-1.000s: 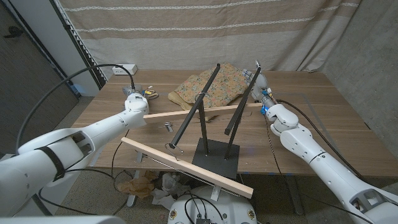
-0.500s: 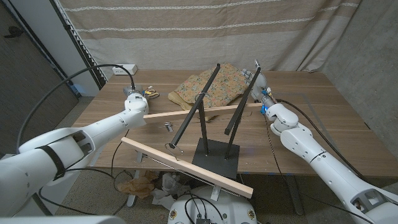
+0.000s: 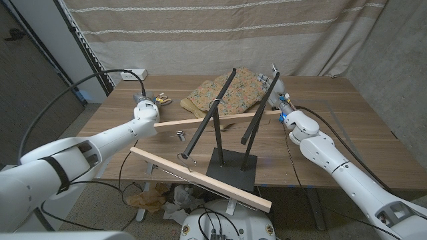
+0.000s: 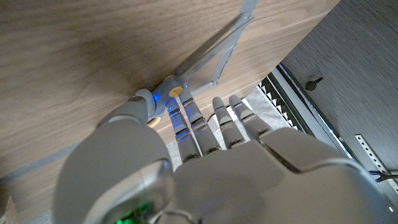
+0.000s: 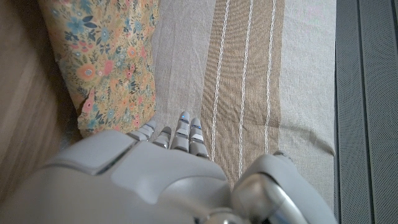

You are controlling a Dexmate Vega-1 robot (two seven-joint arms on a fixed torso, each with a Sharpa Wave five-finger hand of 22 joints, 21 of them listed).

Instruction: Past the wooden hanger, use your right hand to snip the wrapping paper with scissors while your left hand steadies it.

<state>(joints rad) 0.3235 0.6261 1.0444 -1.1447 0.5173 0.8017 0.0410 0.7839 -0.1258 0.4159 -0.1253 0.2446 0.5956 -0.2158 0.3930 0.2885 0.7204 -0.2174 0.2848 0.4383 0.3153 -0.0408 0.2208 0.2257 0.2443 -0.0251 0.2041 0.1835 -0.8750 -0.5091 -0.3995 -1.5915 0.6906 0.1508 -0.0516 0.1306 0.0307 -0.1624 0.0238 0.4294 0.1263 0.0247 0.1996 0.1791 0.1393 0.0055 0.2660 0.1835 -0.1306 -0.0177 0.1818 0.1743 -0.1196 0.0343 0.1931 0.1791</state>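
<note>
Seen from the head camera, the robot's left hand [image 3: 144,105] sits on the far left part of the light wooden table [image 3: 347,113], just beside a small yellow-and-dark object [image 3: 161,101] that may be the scissors, too small to make out. In the left wrist view the same left hand [image 4: 205,134] has its fingers [image 4: 233,121] stretched straight and close together along the tabletop, pinching a grey-and-yellow object against the thumb, with a thin grey metal bracket [image 4: 217,53] lying on the wood ahead of them.

The right hand [image 3: 280,90] is raised over the far right part of the table, next to the floral-patterned wrapping paper [image 3: 230,92], which lies crumpled at the back middle of the table, beyond the rack. In the right wrist view the right hand [image 5: 174,140] shows its fingers [image 5: 186,127] reaching out toward the beige striped curtain [image 5: 249,62], the floral paper [image 5: 102,50] just beside them; nothing is seen in its grasp, though whether the fingers are spread or curled cannot be told.

Between the arms stands a black metal stand on a square base [image 3: 230,167] with two slanted black rods [image 3: 210,117]. A pale wooden hanger bar [image 3: 200,120] crosses it at mid-height, and a second long wooden slat [image 3: 200,179] lies along the table's near edge. A small silver clip [image 3: 180,136] rests on the table between them
</note>
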